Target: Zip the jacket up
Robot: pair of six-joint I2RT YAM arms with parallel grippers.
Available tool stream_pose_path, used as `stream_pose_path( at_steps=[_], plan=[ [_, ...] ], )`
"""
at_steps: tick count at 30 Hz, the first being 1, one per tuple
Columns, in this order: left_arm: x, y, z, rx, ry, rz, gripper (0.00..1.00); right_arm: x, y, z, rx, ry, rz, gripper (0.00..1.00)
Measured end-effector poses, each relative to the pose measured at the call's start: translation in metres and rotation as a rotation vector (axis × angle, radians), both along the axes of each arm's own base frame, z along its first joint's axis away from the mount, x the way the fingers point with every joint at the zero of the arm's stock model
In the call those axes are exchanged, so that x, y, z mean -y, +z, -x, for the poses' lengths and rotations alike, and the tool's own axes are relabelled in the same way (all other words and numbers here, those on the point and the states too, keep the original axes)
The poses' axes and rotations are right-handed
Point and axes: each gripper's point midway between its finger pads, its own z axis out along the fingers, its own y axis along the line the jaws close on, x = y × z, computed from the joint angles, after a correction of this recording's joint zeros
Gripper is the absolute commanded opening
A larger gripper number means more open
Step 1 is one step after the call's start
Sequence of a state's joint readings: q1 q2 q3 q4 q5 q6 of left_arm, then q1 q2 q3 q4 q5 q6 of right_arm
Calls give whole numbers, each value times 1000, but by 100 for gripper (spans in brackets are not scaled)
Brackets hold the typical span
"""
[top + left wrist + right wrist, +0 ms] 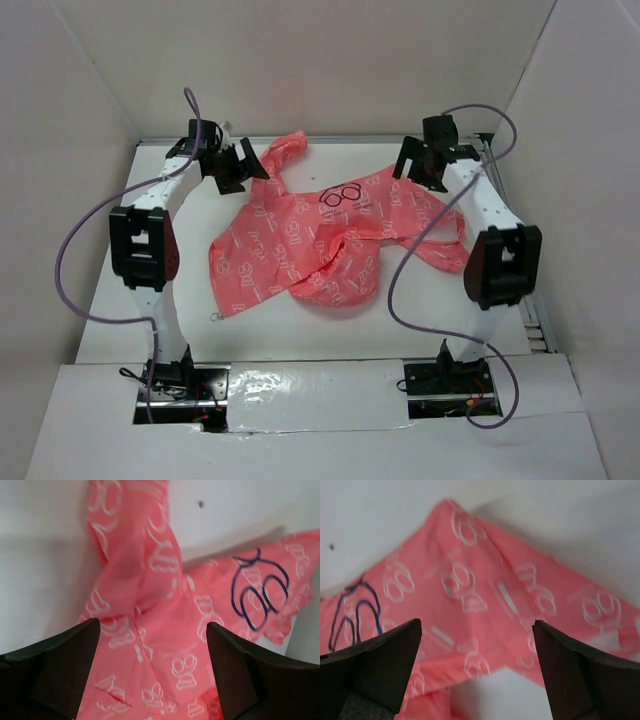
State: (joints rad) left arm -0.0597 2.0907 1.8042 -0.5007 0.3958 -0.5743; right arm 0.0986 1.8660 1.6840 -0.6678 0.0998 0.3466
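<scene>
The coral-pink jacket (310, 240) with white print lies crumpled on the white table, its dark emblem (340, 196) near the far middle. My left gripper (243, 168) is open well above the jacket's far left part, near a sleeve (283, 152). In the left wrist view the jacket (160, 630) fills the gap between the open fingers (65, 655). My right gripper (418, 168) is open above the jacket's far right edge. In the right wrist view the fabric (470, 595) lies under the open fingers (570, 660). The zipper is not visible.
White walls enclose the table (180, 290) at the back and sides. A small metal ring (213, 318) lies at the jacket's near left corner. Purple cables (75, 250) loop beside both arms. A sleeve (445, 250) lies by the right arm.
</scene>
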Motion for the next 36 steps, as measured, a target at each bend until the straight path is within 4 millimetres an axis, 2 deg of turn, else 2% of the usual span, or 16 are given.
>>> stream_pose_path(
  at_steps=[2, 5, 7, 9, 11, 13, 16, 18, 21, 23, 25, 29, 32, 34, 36],
  plan=[
    [6, 13, 23, 22, -34, 9, 99, 0, 9, 24, 12, -9, -6, 100],
    [26, 48, 61, 114, -121, 18, 99, -1, 23, 80, 61, -34, -47, 100],
    [50, 71, 87, 186, -210, 28, 99, -3, 19, 114, 79, -48, -89, 100],
    [79, 82, 116, 236, -314, 45, 99, -6, 6, 140, 69, -61, -128, 100],
    [108, 78, 147, 255, -429, 70, 99, -10, -15, 158, 28, -68, -167, 100],
    [137, 62, 184, 224, -552, 104, 99, -18, -35, 171, -23, -63, -213, 100],
    [171, 33, 234, 150, -718, 136, 99, -36, -53, 185, -69, -19, -285, 100],
    [189, 22, 265, 110, -822, 163, 99, -46, -55, 193, -77, 4, -321, 100],
    [207, 15, 285, 92, -896, 175, 99, -57, -51, 203, -55, 35, -370, 100],
    [210, 12, 284, 81, -893, 162, 99, -66, -51, 211, -40, 66, -402, 100],
    [207, 13, 263, 96, -836, 117, 99, -83, -57, 225, -51, 125, -425, 100],
    [192, 39, 190, 205, -668, 7, 99, -120, -74, 254, -131, 242, -456, 100],
    [188, 60, 134, 305, -599, -69, 99, -142, -80, 262, -163, 293, -466, 100],
    [194, 62, 111, 338, -599, -103, 99, -152, -86, 262, -175, 300, -471, 100],
    [203, 47, 98, 341, -630, -144, 99, -157, -95, 260, -200, 287, -469, 95]
  ],
)
